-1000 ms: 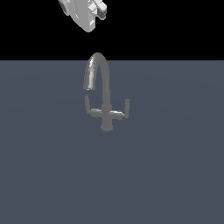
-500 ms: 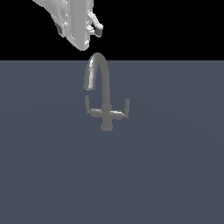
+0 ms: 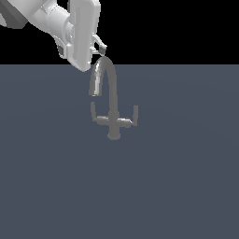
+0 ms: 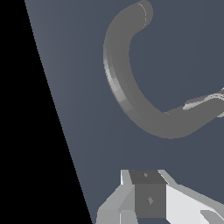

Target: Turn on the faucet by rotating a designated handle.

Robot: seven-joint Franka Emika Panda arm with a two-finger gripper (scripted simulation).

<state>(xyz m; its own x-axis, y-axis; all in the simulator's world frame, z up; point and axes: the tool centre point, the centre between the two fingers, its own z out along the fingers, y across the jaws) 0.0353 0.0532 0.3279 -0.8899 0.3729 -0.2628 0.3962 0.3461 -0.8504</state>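
Observation:
The faucet is a grey tap with an arched spout, a short post and two side levers. The spout's mouth curves toward the exterior view's left, over the handle, a thin lever with an upturned tip. The twin lever is on the other side. My gripper hangs from the white arm just above the top of the spout's arch, well above the handle, and looks shut and empty. In the wrist view the spout curves ahead of one of my fingers.
The faucet stands on a flat dark grey-blue surface that fills the lower part of the exterior view. The white arm comes in from the upper part of the exterior view's left.
My arm and gripper have come down from the top edge of the exterior view to just above the spout's arch. The faucet and its levers have not moved.

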